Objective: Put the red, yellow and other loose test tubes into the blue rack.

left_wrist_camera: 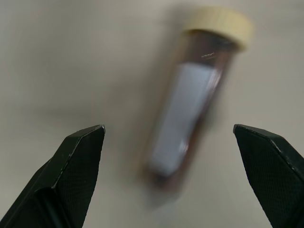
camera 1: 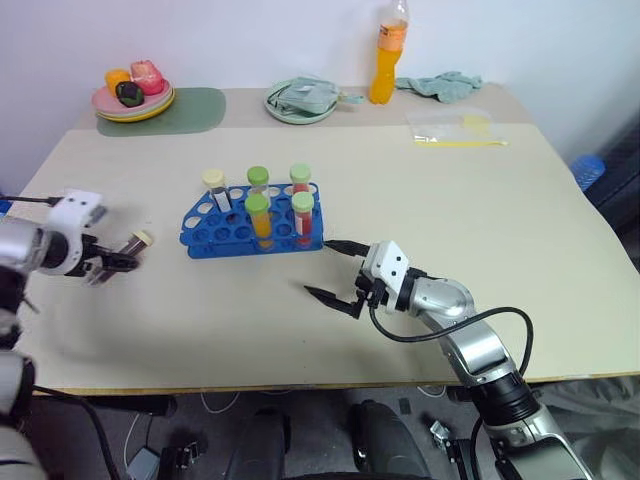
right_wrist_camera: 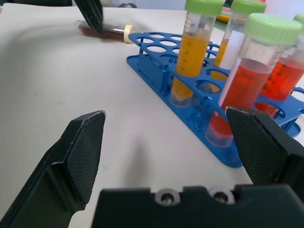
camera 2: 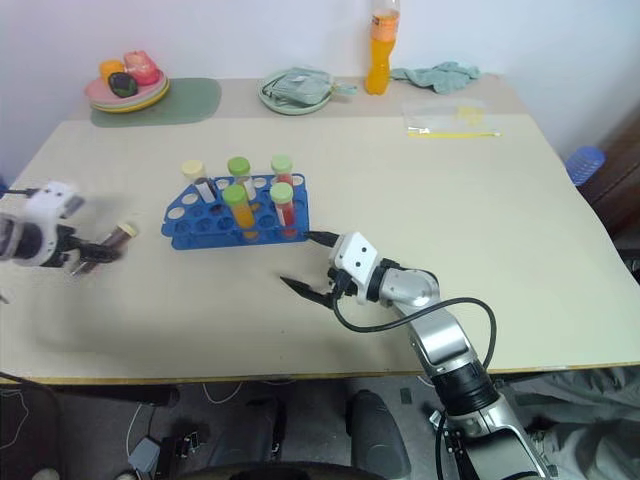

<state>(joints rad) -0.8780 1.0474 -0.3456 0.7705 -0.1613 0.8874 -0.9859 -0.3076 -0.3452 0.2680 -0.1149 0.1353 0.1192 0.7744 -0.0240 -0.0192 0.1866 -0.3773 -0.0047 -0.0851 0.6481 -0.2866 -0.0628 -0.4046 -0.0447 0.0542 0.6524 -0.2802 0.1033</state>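
Left wrist view, dark red-brown tube [left_wrist_camera: 190,109], cream cap

The cream-capped clear plastic tube of dark red-brown liquid [left_wrist_camera: 190,104] appears blurred in the left wrist view; its label text is unreadable. In the right wrist view, a black finger of the left gripper [right_wrist_camera: 91,13] covers part of it, and the picture's edge crops the bright blue plastic test tube rack [right_wrist_camera: 156,52].

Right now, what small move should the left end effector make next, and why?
Probably lower the left end effector and close it on the dark tube with the cream cap. Its fingers stand open on either side of this tube, which lies loose on the table, outside the blue rack.
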